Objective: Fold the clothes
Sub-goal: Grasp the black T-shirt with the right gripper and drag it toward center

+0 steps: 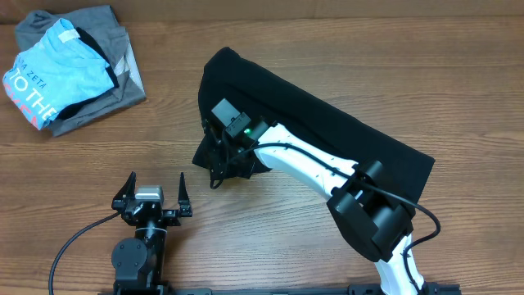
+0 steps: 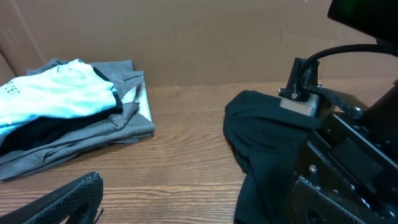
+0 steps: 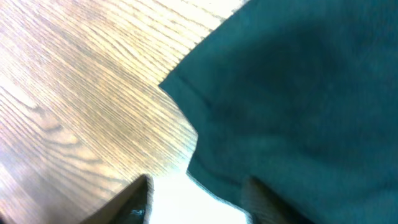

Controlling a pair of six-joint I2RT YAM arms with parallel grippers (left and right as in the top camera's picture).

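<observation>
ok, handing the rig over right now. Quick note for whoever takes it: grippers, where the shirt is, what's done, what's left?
Left gripper: open, empty, over bare table at the near edge.
Right gripper: open, fingers apart at the lower-left end of the black shirt, nothing clamped.
Shirt: mid-table, lying as a long diagonal band.
Pile of other clothes: far left corner, apart from the shirt.
Done: looks folded lengthwise.
Left: probably fold the band shorter and tidy it.
</observation>
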